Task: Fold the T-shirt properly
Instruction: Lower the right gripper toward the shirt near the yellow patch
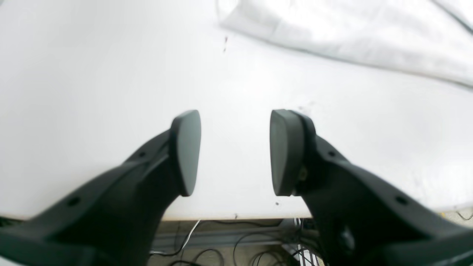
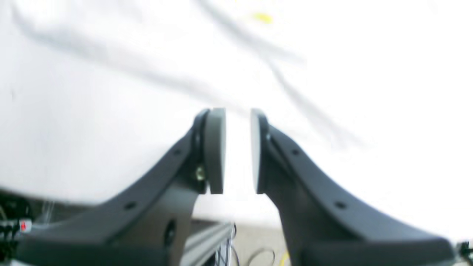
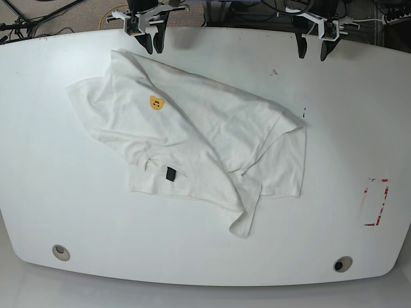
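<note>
The white T-shirt [image 3: 205, 128] lies crumpled and partly folded over itself on the left and middle of the white table [image 3: 359, 115]. A small yellow bear face [image 3: 156, 102] and a black tag [image 3: 170, 174] show on it. My right gripper [image 3: 153, 48] hovers at the far edge, near the shirt's upper corner. In the right wrist view its pads stand a narrow gap apart with nothing between them [image 2: 237, 151], over bare table just short of the blurred shirt. My left gripper [image 3: 312, 52] hangs partly open [image 1: 235, 151] over bare table, and the shirt's edge [image 1: 351, 29] lies beyond it.
A red-outlined rectangle [image 3: 374, 202] is marked near the table's right edge. Two round holes [image 3: 61, 251] [image 3: 342, 264] sit near the front corners. Cables [image 1: 221, 251] lie on the floor below the table's far edge.
</note>
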Available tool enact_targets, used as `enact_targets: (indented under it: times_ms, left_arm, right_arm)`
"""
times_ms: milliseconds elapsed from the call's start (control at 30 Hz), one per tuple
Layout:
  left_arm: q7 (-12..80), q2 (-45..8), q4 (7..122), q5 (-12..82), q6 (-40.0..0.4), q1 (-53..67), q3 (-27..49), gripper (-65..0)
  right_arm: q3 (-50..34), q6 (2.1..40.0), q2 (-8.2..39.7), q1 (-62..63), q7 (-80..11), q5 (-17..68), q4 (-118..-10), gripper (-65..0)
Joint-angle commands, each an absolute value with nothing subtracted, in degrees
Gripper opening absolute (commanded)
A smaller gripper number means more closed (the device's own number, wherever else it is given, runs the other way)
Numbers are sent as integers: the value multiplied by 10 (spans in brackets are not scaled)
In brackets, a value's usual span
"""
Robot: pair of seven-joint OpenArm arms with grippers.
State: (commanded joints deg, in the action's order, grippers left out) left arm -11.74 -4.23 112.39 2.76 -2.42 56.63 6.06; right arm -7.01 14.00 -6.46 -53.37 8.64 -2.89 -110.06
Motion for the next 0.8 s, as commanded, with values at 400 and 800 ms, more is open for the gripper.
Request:
enact_targets:
  times_ms: [400,800]
  left_arm:
    - [-105,-44,1134,27,-24,533,57,-317]
    - [-72,-46,1169,25,-23,464,58,-181]
  right_arm:
    - [-72,139,-56,-475,40,-28,-1098,-427]
    - [-70,139,-42,-392,-88,-28,-1099,-413]
